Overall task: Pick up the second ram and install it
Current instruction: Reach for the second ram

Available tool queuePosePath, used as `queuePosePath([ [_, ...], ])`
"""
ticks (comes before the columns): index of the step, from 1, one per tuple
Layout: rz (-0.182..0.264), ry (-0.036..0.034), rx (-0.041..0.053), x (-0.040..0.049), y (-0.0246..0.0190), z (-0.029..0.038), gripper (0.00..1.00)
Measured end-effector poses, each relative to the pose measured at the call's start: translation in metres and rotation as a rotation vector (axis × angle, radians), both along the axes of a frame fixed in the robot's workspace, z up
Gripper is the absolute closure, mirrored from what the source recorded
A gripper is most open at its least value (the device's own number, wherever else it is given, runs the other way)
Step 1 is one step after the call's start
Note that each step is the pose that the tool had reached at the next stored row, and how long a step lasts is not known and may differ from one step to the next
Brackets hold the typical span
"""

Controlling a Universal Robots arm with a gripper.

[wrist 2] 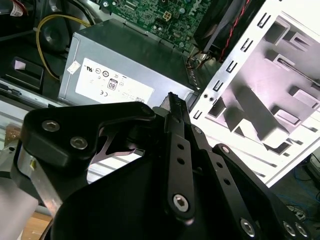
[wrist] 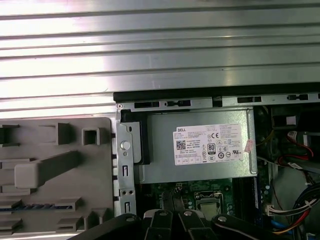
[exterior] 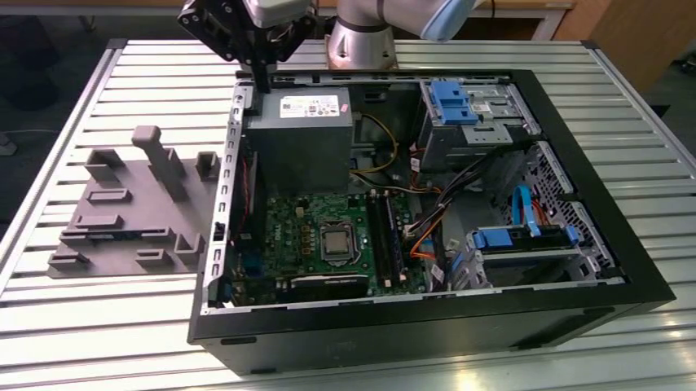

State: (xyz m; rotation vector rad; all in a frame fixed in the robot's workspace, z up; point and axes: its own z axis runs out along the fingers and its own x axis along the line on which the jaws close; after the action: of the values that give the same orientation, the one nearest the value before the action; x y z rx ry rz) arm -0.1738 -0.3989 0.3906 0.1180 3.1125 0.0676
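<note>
The second ram [exterior: 107, 236] stands on its long edge in a slot of the grey fixture block [exterior: 130, 208], on the exterior view's left; in the first wrist view it shows as a thin dark strip with blue marks [wrist: 37, 205]. My gripper [exterior: 261, 86] hangs above the back left corner of the open computer case [exterior: 609, 269], over the grey power supply [exterior: 299, 138]. Its fingers [wrist 2: 173, 102] are pressed together with nothing between them. It is well apart from the ram. The motherboard's long black memory slots [exterior: 383, 238] lie inside the case.
The case lies on its side on a ribbed metal table [exterior: 98, 326]. Blue drive cages [exterior: 462, 102], cables [exterior: 425, 228] and the bare processor fill the inside. An upright post [exterior: 163, 167] stands on the fixture block. The arm's base [exterior: 364, 41] is behind the case.
</note>
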Motion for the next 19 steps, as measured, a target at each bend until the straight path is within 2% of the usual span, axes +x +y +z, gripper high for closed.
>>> queuePosePath([
  [19,0.000,0.0000,0.0000,-0.0072,0.0000,-0.0004,0.89],
])
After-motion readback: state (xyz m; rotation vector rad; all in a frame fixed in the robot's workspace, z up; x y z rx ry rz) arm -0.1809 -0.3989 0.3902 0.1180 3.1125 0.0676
